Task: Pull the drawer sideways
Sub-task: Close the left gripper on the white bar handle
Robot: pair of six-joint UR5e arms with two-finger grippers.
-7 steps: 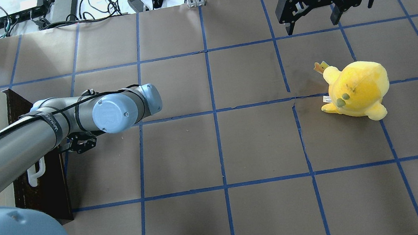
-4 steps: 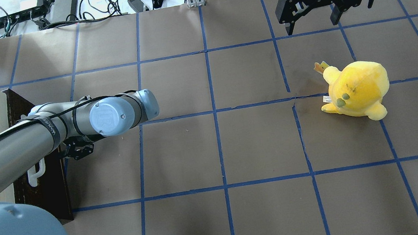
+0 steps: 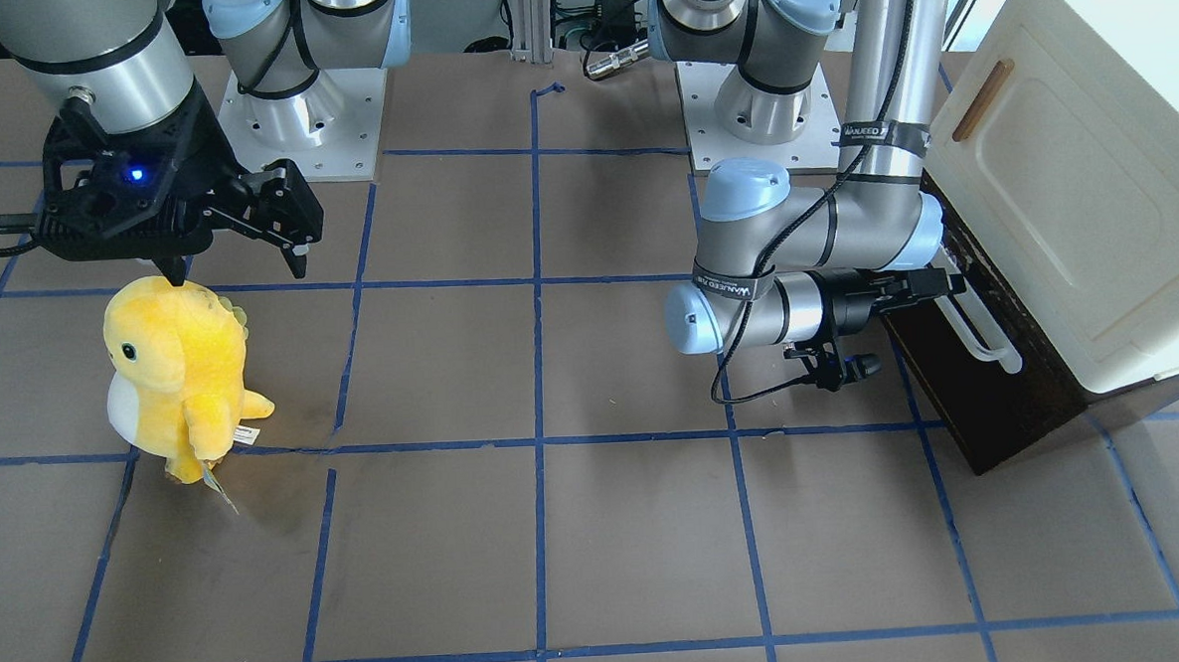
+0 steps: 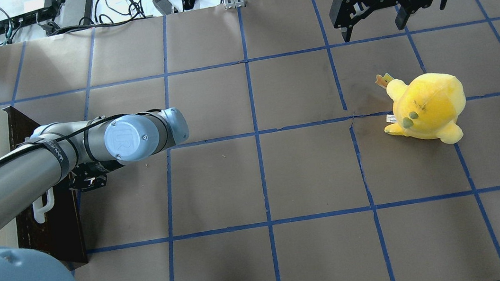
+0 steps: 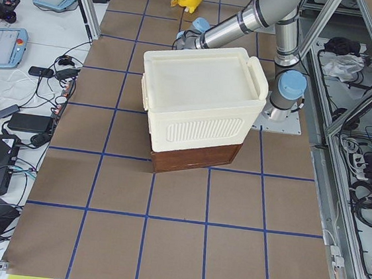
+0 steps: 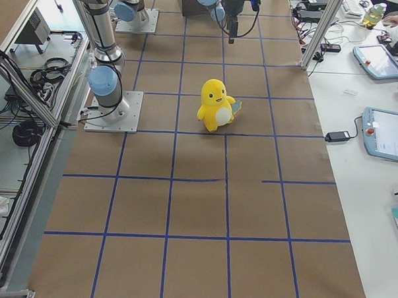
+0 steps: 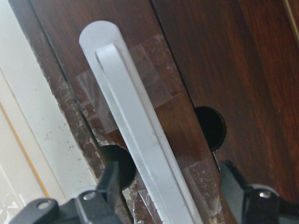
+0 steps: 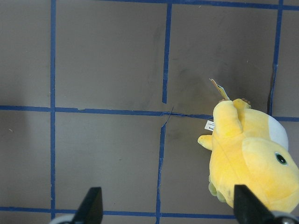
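Note:
The drawer has a dark brown front and a long white bar handle, and sits shut under a cream cabinet. My left gripper is at the handle's upper end. In the left wrist view the handle runs between my open left gripper; its fingers stand apart on either side, not clamping. In the overhead view the drawer is at the left edge, and the arm hides the gripper. My right gripper is open and empty, high over the far right.
The cream-white cabinet with a small brown handle stands on top of the drawer. A yellow plush toy stands on the right half of the table, below my right gripper, and shows in the right wrist view.
My left arm has shifted a little leftward in the overhead view, bringing the gripper closer onto the drawer's handle. The right arm, the drawer and the plush have not moved.

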